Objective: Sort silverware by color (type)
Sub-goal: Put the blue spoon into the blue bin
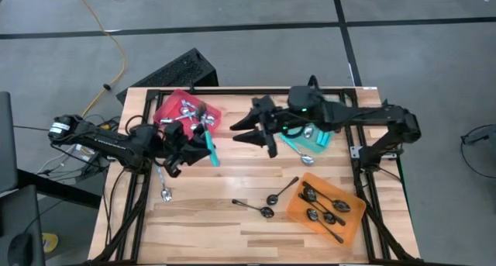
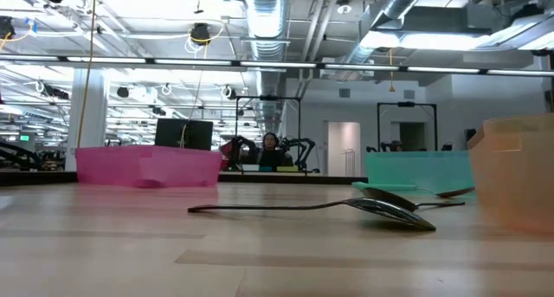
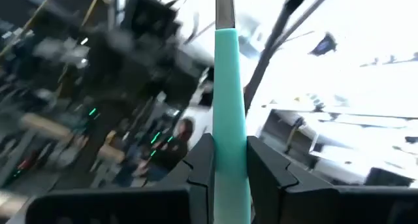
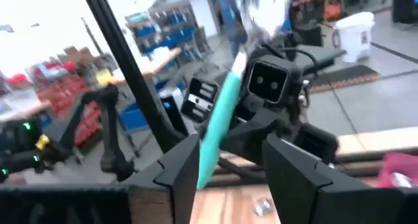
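We are seeing a black spoon (image 2: 346, 206) lying nearest at lower centre. Our left gripper (image 1: 203, 144) is clamping a teal-handled spoon (image 1: 211, 148) centre-left; our right gripper (image 1: 249, 132), jaws apart, is facing it, holding nothing.

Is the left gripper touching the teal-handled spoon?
Touching. The left wrist view shows the left gripper with both fingers pressed against the teal-handled spoon, no gap on either side.
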